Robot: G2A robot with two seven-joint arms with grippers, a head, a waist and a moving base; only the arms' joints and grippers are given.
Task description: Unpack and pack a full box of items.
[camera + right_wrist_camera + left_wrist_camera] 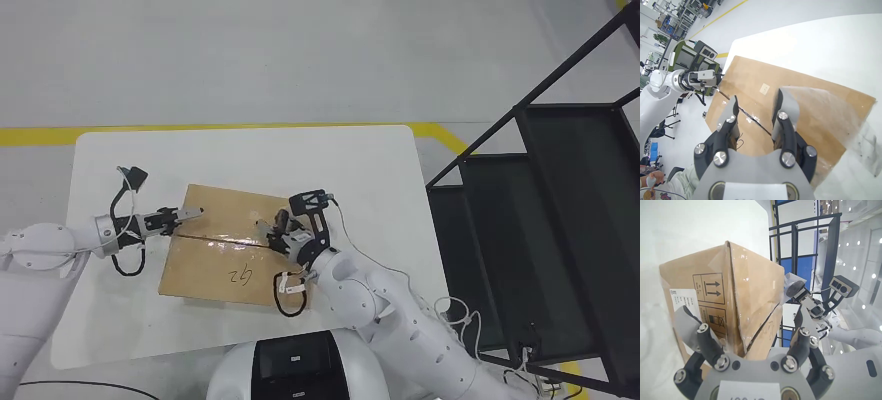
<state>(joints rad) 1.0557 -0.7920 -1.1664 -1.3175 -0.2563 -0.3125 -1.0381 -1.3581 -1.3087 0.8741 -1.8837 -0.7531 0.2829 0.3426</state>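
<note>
We see the left gripper [743, 313] spread wide at one end of the box [753, 279]. One finger lies against the end face by the white label [683, 298], the other stands off past the top edge, and nothing is between them. From above, one fingertip reaches past the box's [230, 255] left edge, over the top, on the far side of the seam [225, 237].

The right gripper [757, 96] hangs over the box top [753, 75] toward the other end. Its fingers are moderately apart, astride the dark, glossy seam [753, 119], with a bare gap between them.

The closed cardboard box lies slightly askew in the middle of the white table [350, 160]. Around the table is pale floor with a yellow line [250, 128], and a dark stair frame [560, 200] stands to the robot's right.

A blurred, see-through film [829, 117] lies beside one right finger, and we cannot tell whether it is gripped. From the left wrist, a dark round thing [794, 288] in clear wrap sits at the right gripper's tips. What it is we cannot make out.
</note>
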